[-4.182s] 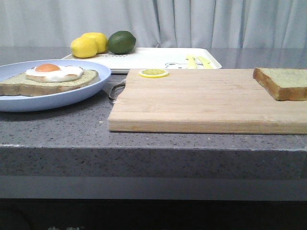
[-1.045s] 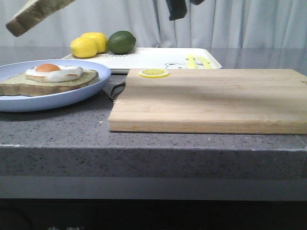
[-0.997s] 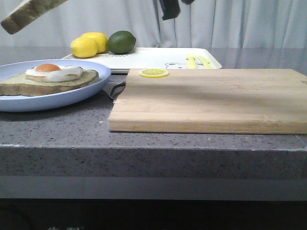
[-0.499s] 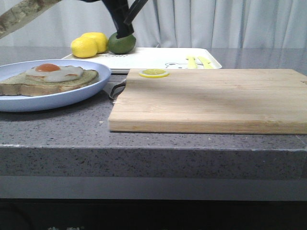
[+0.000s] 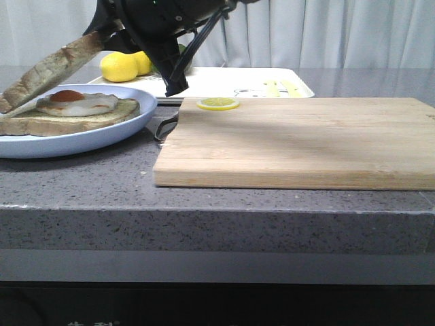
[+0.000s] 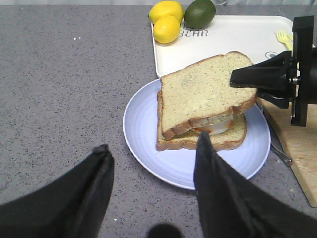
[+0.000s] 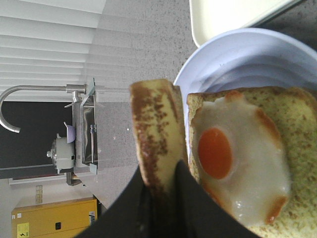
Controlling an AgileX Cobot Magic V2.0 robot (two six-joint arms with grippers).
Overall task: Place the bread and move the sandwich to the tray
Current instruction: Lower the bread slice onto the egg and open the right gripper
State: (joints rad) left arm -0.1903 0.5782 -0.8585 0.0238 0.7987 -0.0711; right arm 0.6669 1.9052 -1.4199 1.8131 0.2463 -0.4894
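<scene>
Now the right gripper (image 5: pixel 102 39), clamped on the bread (image 5: pixel 51 70), tilts it over the egg (image 5: pixel 76 102) at upper left; the left gripper (image 6: pixel 151 163) stands apart.

The right claw (image 5: pixel 102 37) and its tilted bread (image 5: pixel 51 71) are blocking the air over the plate (image 5: pixel 129 125). The cutting board (image 5: pixel 306 139) is lying open except a lemon slice (image 5: pixel 217 103). Lemons (image 5: pixel 126 64) are crowding the tray's (image 5: pixel 231 81) far-left corner.

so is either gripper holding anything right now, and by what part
The right gripper pinches the bread by one crust edge, tilted over the egg. The left gripper is open and empty.
</scene>
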